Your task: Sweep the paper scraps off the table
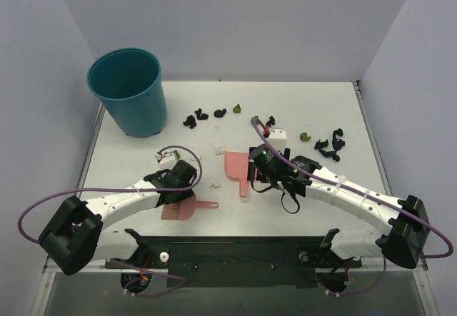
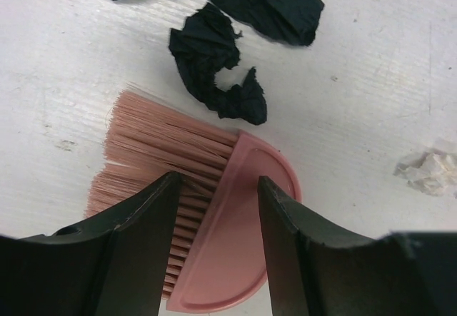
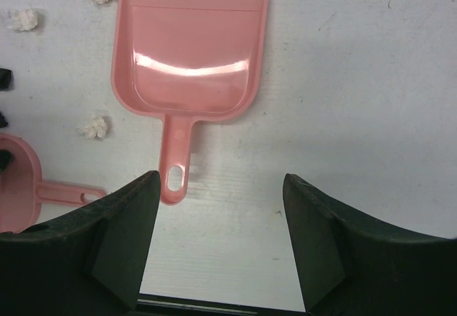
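Left gripper [image 2: 218, 187] straddling pink brush [image 2: 153, 141] left of dustpan [image 3: 189, 59], hold unclear, right gripper [image 3: 221, 180] hovering open, empty, beside dustpan

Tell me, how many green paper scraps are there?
2. One green scrap sits near the far edge beside black scraps; the other sits farther right. The arms may hide others.

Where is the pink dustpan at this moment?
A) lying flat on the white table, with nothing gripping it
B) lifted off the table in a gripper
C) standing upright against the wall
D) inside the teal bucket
A: the dustpan lies flat on the table, and the right gripper stands open near its handle without closing on it.
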